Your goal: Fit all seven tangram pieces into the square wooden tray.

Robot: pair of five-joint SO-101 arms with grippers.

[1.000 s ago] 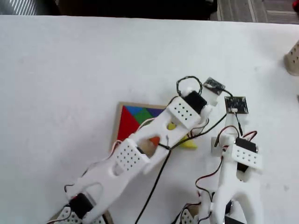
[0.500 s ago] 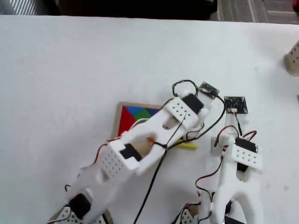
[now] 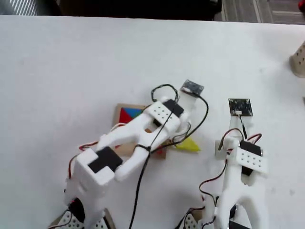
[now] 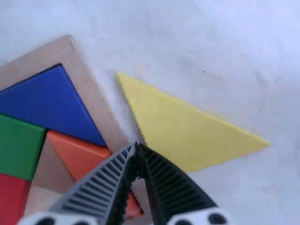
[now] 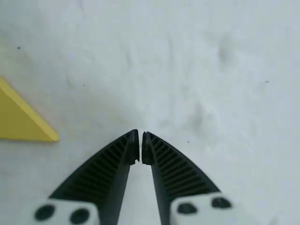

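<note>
From above, the left arm (image 3: pixel 138 138) leans across one wooden tray (image 3: pixel 117 112). One yellow triangle (image 3: pixel 189 144) lies on the counter (image 3: pixel 71 62).

At the left wrist, the left end effector (image 4: pixel 138 151) is closed and empty over the tray rim. Four pieces are seated beside it: blue piece (image 4: pixel 47 101), green piece (image 4: pixel 18 145), orange piece (image 4: pixel 79 154), red piece (image 4: pixel 9 194).

At the right wrist, the right end effector (image 5: pixel 140 140) is closed and empty, with the triangle's corner off to one side.

Bright, even light whitens the desk (image 3: pixel 71 62) nearly to glare. Shadows beside the arms (image 3: pixel 138 138) are faint and soft. Beyond the desk's far edge the room (image 3: pixel 143 7) is dark.
</note>
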